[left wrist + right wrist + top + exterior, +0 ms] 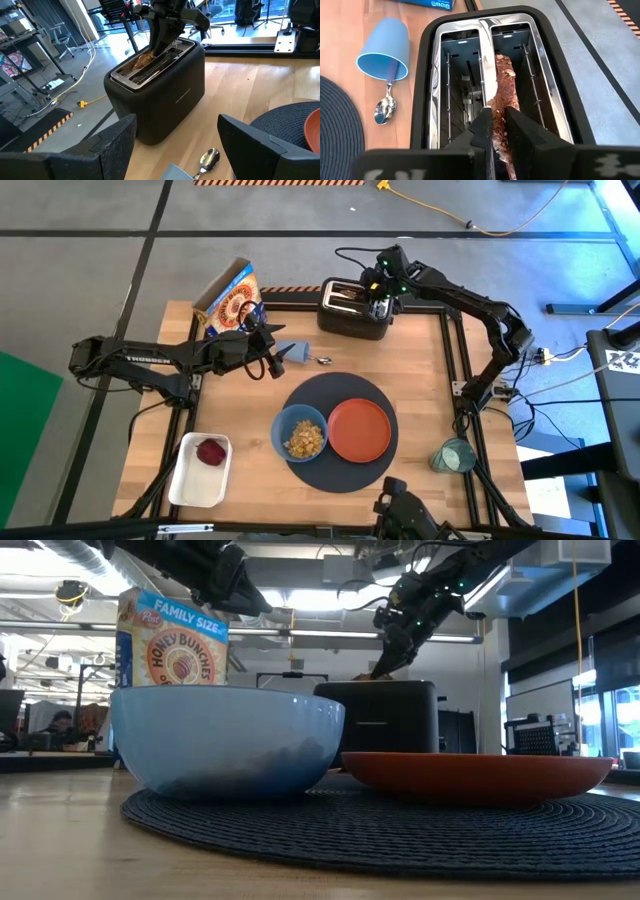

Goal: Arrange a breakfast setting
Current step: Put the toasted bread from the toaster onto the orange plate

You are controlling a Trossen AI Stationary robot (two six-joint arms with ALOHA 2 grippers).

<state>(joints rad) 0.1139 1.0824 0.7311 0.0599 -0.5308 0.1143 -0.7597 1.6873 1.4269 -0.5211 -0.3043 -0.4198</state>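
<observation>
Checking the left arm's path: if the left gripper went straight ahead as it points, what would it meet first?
Probably the toaster: it sits dead ahead between the open left gripper fingers; the spoon lies lower.

Both arms are dark, slim and jointed. The left arm carries pale lettering along its long link. The right arm shows small green lights near its wrist, and black cables loop from it. Its fingers are flat, matte black blocks.

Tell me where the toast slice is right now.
The toast slice stands in a slot of the black toaster at the table's far edge, pinched by the right gripper, as the right wrist view shows.
</observation>
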